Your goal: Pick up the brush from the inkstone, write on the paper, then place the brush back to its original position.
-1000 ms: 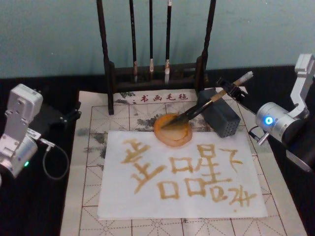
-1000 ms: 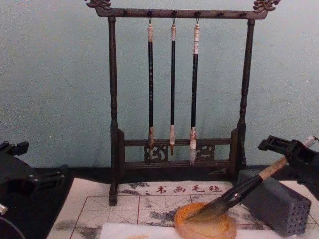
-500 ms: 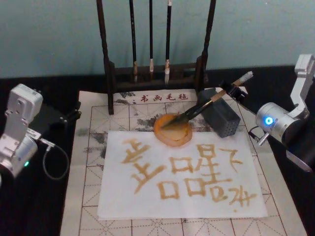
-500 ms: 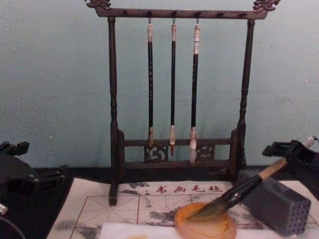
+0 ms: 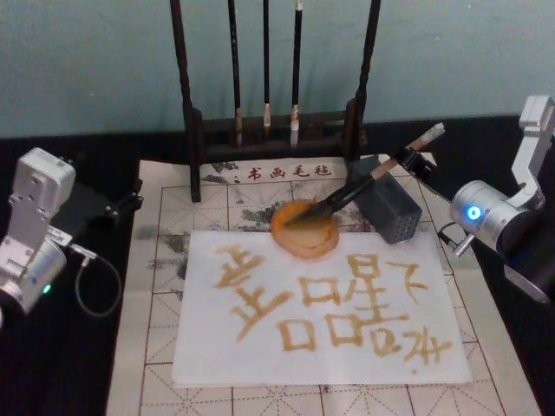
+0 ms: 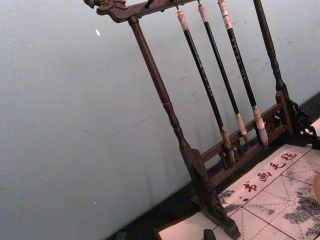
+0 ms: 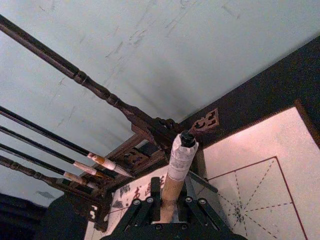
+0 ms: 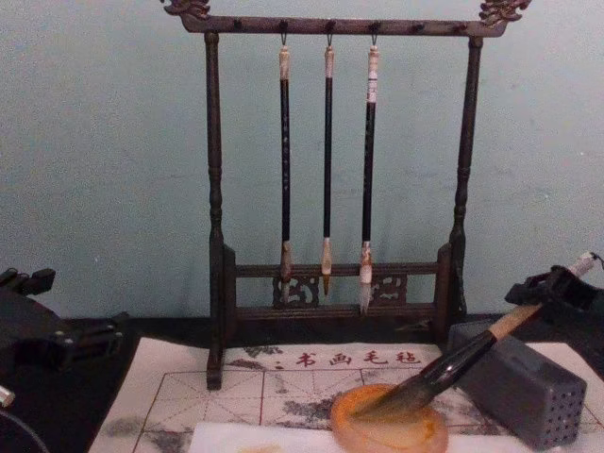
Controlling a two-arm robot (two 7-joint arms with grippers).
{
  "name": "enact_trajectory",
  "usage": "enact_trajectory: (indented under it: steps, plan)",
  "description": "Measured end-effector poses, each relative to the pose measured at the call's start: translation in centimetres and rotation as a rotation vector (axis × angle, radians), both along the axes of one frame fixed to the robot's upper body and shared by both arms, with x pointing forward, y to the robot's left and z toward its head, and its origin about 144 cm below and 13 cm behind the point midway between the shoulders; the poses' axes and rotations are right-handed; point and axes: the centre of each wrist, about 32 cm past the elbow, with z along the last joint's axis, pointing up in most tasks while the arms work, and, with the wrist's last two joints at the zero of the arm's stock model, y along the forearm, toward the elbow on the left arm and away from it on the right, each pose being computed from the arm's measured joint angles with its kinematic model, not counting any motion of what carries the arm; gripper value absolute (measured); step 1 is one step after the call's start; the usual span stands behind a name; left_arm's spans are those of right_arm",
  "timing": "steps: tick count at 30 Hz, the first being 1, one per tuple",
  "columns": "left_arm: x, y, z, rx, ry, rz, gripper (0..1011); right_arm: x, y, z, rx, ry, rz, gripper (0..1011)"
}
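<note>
Right of the inkstone (image 5: 303, 232), the right gripper (image 5: 406, 161) clamps the brush (image 5: 347, 192) by its handle, bristles resting in the dish. Well left of it, the left gripper (image 5: 128, 201) is a dark, indistinct shape.

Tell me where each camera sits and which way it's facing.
Head: high, looking down on the paper; left tool and right tool at the sides.
Chest: low, facing the rack; right tool at right edge.
Left wrist: aimed at the rack and wall.
Right wrist: looks along the brush gripped in the right tool.
Shared: head and chest both show the brush tip on the inkstone.
</note>
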Motion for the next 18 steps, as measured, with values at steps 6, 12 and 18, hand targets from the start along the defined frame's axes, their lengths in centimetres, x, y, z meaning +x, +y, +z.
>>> enact_trajectory:
  steps: [6, 12, 18]
  plan:
    - [0.00, 0.00, 0.00, 0.000, 0.000, 0.000, 1001, 0.00, 0.00, 0.00, 0.000, 0.000, 0.000, 202]
    - [0.00, 0.00, 0.00, 0.000, 0.000, 0.000, 1001, 0.00, 0.00, 0.00, 0.000, 0.000, 0.000, 201]
    - [0.00, 0.00, 0.00, 0.000, 0.000, 0.000, 1001, 0.00, 0.00, 0.00, 0.000, 0.000, 0.000, 201]
